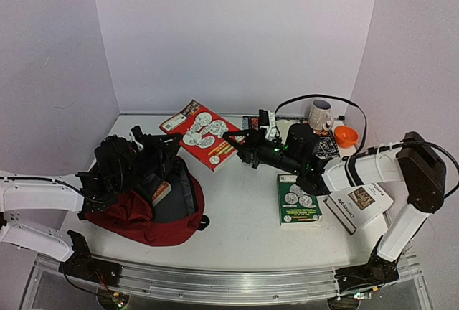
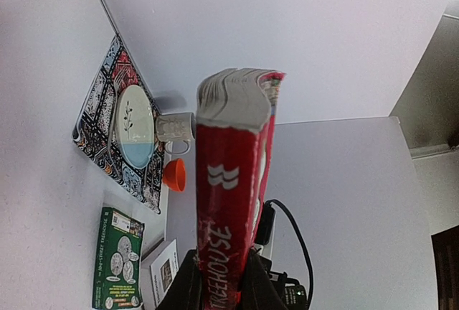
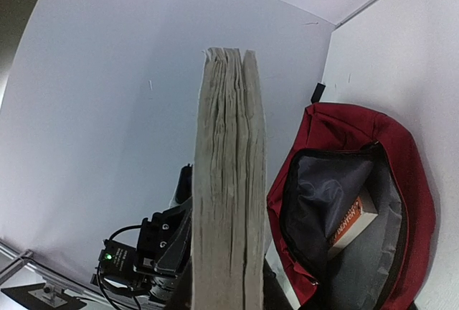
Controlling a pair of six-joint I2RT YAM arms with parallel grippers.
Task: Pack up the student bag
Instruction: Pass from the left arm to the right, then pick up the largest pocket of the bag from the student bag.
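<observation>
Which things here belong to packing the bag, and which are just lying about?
Job: student bag, red book, green book, white book, orange book inside the bag.
Lying about: mug, orange bowl, patterned mat.

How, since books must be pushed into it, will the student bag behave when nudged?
The student bag is likely floppy: its soft fabric slumps with wrinkled, uneven sides. A push would probably crumple or slide it rather than tip it, though the book inside may anchor it slightly.
</observation>
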